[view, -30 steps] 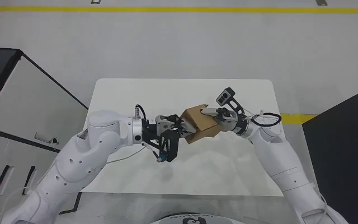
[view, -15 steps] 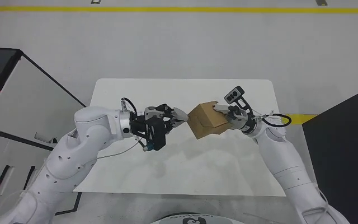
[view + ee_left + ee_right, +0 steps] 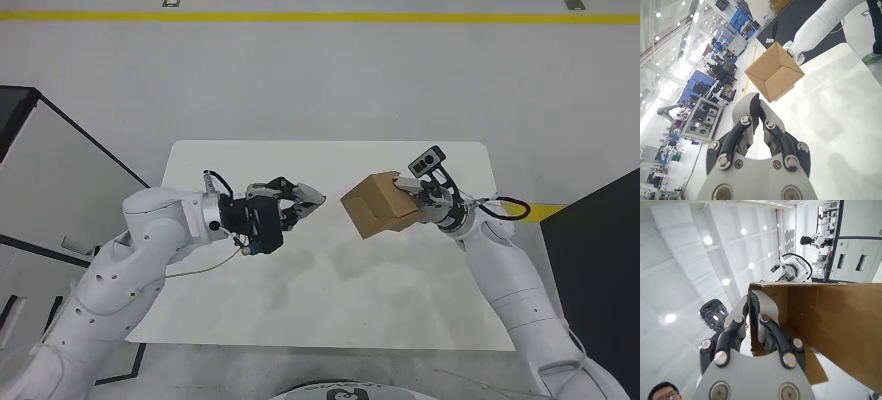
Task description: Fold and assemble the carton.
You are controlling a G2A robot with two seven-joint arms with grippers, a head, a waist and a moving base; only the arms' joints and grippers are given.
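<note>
The brown cardboard carton (image 3: 378,203) hangs above the right half of the white table (image 3: 330,300), its folded bottom (image 3: 780,82) turned toward my left arm. My right gripper (image 3: 403,188) is shut on one carton wall (image 3: 750,321), one finger inside the box and one outside. Left of the carton and a short gap away from it, my left gripper (image 3: 312,196) is held above the table with its fingers (image 3: 755,106) closed together on nothing.
A dark mat or panel (image 3: 600,260) lies beyond the table's right edge, and a grey panel with a black frame (image 3: 50,180) stands off its left side. A yellow floor line (image 3: 320,16) runs behind the table.
My left gripper has let go of the carton and drawn back to the left. The right gripper has carried the carton to the right and slightly up, turning it.
</note>
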